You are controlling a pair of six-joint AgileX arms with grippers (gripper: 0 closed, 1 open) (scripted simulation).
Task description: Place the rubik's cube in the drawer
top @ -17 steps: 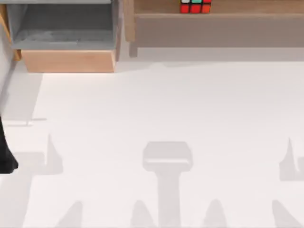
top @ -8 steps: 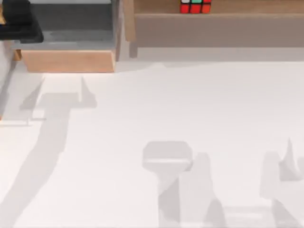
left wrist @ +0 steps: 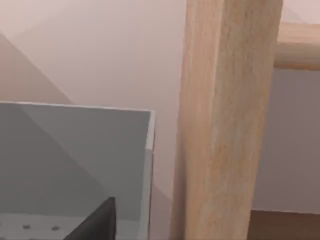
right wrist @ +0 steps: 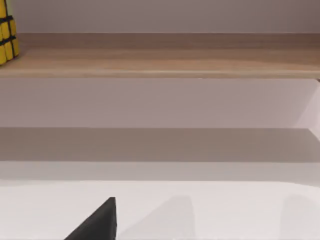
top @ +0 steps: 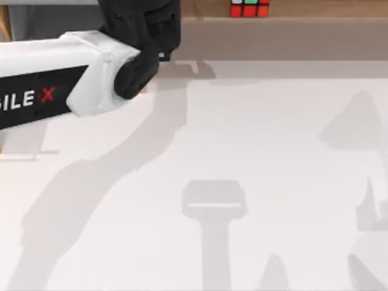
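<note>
- left arm (top: 73,79) stretches across upper left of frame, over the drawer (left wrist: 90,150); finger state can't be told
- rubik's cube (top: 249,8) on wooden shelf (top: 303,9), top centre; untouched

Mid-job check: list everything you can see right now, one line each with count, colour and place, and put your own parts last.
rubik's cube: one; red and green stickers on a black grid, yellow face in the right wrist view; on the wooden shelf at the top view's far edge, right of centre.
wooden shelf: one; light tan board; along the far edge, centre to right.
shelf post: one; light tan wood; upright, close beside the drawer.
drawer: one; grey interior; far left corner, partly under the left arm.
table: one; white; beneath everything.
left arm: one; white with black wrist; reaching in from the left over the drawer.
right gripper: one; black fingertip; facing the shelf.
</note>
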